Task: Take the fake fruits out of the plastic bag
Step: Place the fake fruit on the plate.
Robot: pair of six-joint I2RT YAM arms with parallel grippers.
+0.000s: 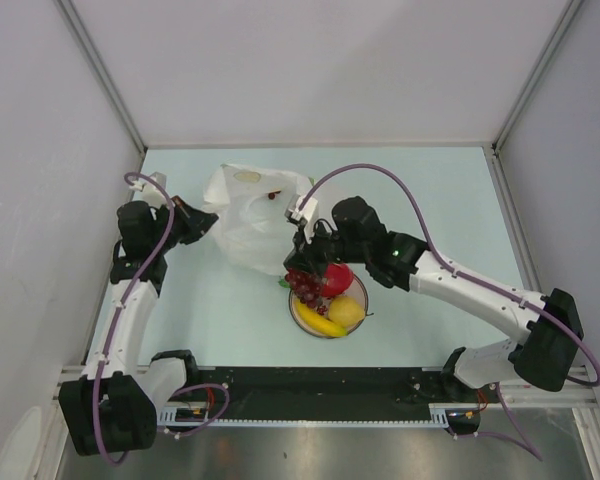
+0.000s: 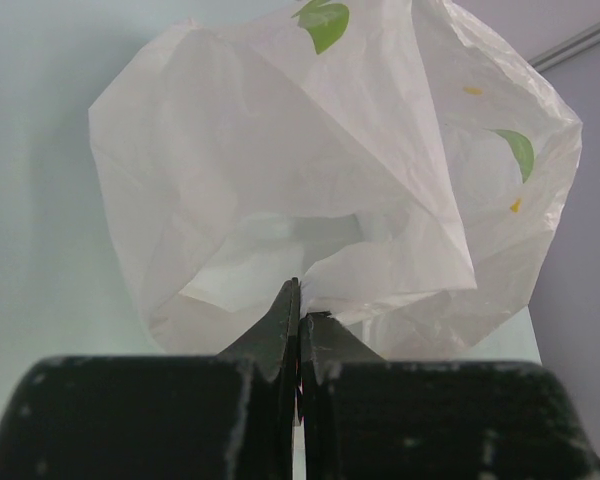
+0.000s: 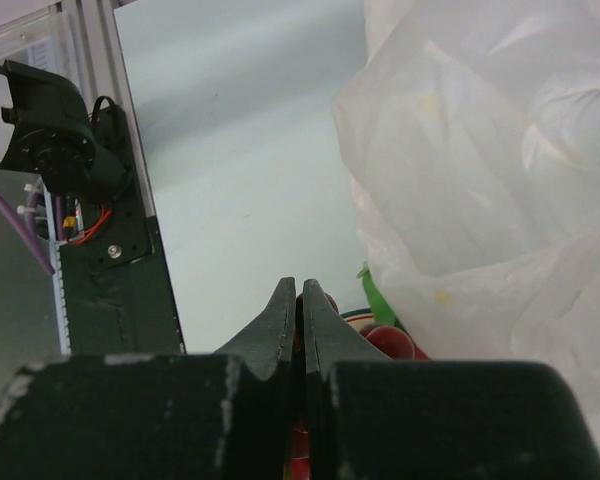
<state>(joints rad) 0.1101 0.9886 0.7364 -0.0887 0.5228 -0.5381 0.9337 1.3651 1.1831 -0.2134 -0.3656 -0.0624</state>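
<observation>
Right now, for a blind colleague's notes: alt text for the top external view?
The left gripper is shut on the white plastic bag; right gripper shut just above dark grapes at a plate holding a banana, pear and red fruit.

This is a robotics lab test cell. The pale green table [image 1: 430, 200] is boxed in behind and on both sides by plain white panels [image 1: 320, 60] set in aluminium posts [image 1: 100, 70]. Along the table's near edge runs a black mounting rail [image 1: 320, 392] carrying two robot arms [image 1: 480, 290] with loose purple cables [image 1: 400, 185].
</observation>
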